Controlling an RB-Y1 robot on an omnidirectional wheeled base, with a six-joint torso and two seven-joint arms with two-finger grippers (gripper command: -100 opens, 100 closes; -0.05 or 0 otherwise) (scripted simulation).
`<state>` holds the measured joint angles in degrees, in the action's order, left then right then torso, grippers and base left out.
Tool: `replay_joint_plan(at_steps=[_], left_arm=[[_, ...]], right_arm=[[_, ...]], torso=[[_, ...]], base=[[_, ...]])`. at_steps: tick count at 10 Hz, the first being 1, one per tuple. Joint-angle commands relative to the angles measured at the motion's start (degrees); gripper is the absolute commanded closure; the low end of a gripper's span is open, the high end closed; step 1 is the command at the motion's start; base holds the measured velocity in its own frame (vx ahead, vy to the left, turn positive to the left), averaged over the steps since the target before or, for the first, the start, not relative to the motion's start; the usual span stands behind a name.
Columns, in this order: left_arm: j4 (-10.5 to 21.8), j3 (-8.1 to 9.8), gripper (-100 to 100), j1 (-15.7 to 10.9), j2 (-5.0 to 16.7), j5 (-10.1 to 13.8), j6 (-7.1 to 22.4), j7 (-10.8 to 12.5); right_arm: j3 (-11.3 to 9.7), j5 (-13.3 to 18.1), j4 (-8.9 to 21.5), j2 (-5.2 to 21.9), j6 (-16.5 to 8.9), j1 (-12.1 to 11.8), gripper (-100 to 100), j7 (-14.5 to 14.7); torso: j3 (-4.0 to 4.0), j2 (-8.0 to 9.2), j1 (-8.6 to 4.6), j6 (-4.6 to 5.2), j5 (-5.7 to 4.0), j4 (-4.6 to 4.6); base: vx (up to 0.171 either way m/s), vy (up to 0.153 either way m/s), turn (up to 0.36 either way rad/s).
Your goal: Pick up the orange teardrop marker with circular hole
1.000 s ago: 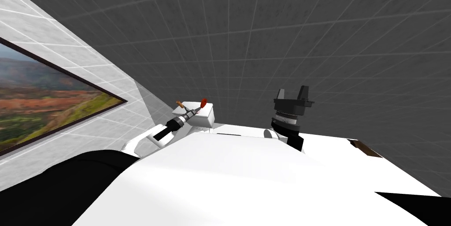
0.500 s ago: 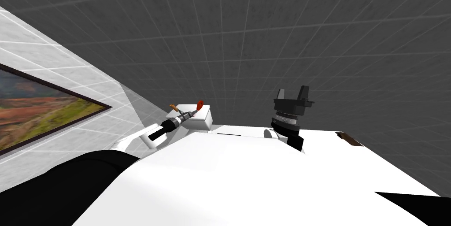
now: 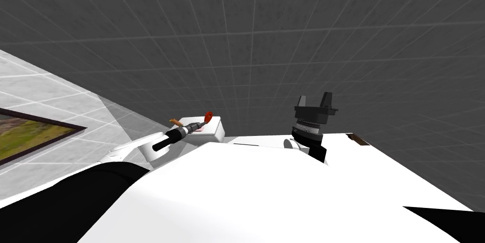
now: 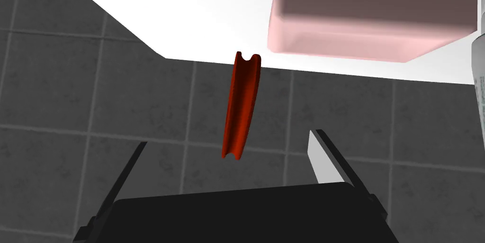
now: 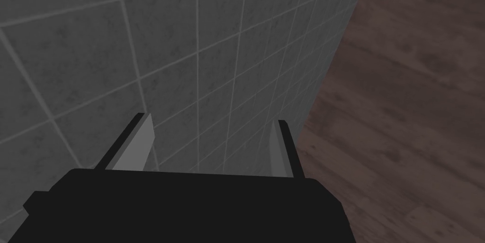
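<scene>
Alignment matters now: my left pincer (image 4: pixel 228 137) is wide open and empty, and the thin red-orange marker (image 4: pixel 242 103) stands edge-on just ahead, centred on its gap, at the edge of the white surface (image 4: pixel 189 13). I should advance straight, then close on the flat faces. A pink rectangular block (image 4: pixel 364 22) lies close beyond on one side, so the room is on the other. My right pincer (image 5: pixel 213 118) is open, empty

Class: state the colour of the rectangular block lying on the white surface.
The block is pale pink, clearest in the left wrist view.
</scene>
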<state>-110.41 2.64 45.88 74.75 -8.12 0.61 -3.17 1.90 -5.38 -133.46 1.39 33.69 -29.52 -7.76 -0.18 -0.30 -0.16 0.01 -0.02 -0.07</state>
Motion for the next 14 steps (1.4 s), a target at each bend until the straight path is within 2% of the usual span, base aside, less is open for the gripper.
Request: replay_joint_plan(at_steps=[1,5,6,7,8,14], left_arm=[[1.3,-0.18,-100,0.65,2.13,-0.57,1.18,-0.06],[4.45,0.25,-100,2.72,6.72,-1.57,2.61,-0.05],[3.66,0.48,-100,2.76,6.19,-1.36,2.53,0.01],[3.68,0.57,0,2.86,6.31,-1.38,2.65,0.02],[2.15,0.24,-100,2.83,5.07,-0.51,4.32,-1.89],[-2.43,-0.74,-100,2.76,1.41,2.09,9.36,-7.63]], right_arm=[[0.0,0.0,0.0,0.0,0.0,0.0,0,0.0],[0.0,0.0,0.0,0.0,0.0,0.0,0,0.0],[0.0,0.0,0.0,0.0,0.0,0.0,0,0.0],[0.0,0.0,0.0,0.0,0.0,0.0,0,0.0],[0.0,0.0,0.0,0.0,0.0,0.0,0,0.0],[0.01,0.0,0.0,0.01,0.0,0.0,0,0.0]], torso=[[0.0,0.0,0.0,0.0,0.0,0.0],[-0.01,-0.03,-0.11,-0.01,-0.02,0.0],[-0.01,-0.03,-0.14,-0.02,-0.04,0.0],[0.06,0.12,-0.04,-0.06,-0.01,0.02],[0.14,0.23,0.03,-0.06,0.01,0.06],[0.15,0.25,0.28,-0.06,0.07,0.06]], base=[[0.074,-0.035,-0.2],[0.076,-0.049,-0.143],[0.034,-0.022,-0.019],[0.007,-0.004,0.004],[0.013,0.027,-0.047],[0.022,0.056,-0.03]])
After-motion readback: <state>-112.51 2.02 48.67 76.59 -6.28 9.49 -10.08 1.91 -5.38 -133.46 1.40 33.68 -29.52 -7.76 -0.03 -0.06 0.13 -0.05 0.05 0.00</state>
